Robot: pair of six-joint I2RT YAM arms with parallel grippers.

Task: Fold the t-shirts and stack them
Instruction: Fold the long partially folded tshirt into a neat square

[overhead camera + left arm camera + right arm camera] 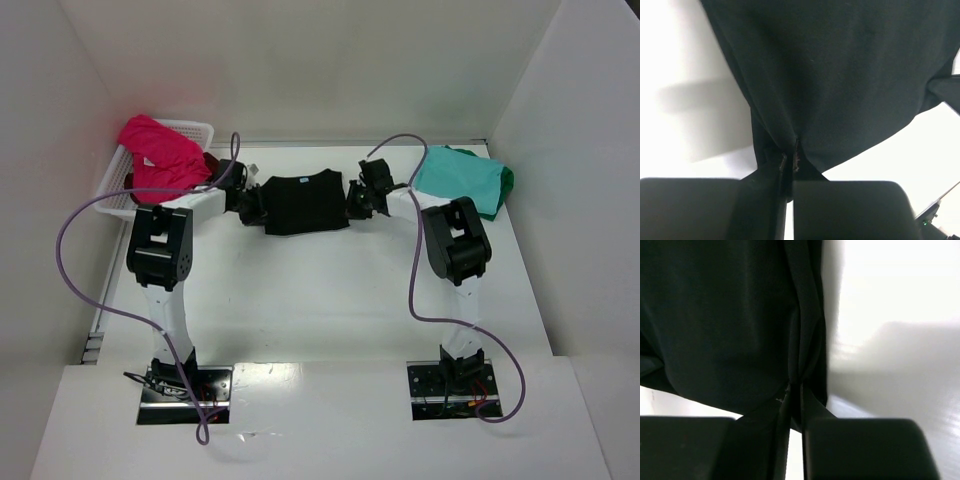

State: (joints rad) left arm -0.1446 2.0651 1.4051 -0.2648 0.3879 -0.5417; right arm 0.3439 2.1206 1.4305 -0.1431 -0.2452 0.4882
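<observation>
Soft black cloth t-shirt (840, 75) fills both wrist views, bunched at my fingertips. Far left: white plastic lattice basket (195, 128) holding a crumpled magenta-pink cloth t-shirt (160, 155), with a dark red one (213, 163) at its right. Left gripper (790, 165) clamped on the black tee's left edge. Tee spans mid-back of the white table (320, 300). Right gripper (795, 395) clamped on its right edge. Far right: teal cloth t-shirt (455, 178) over a green one (507, 182).
</observation>
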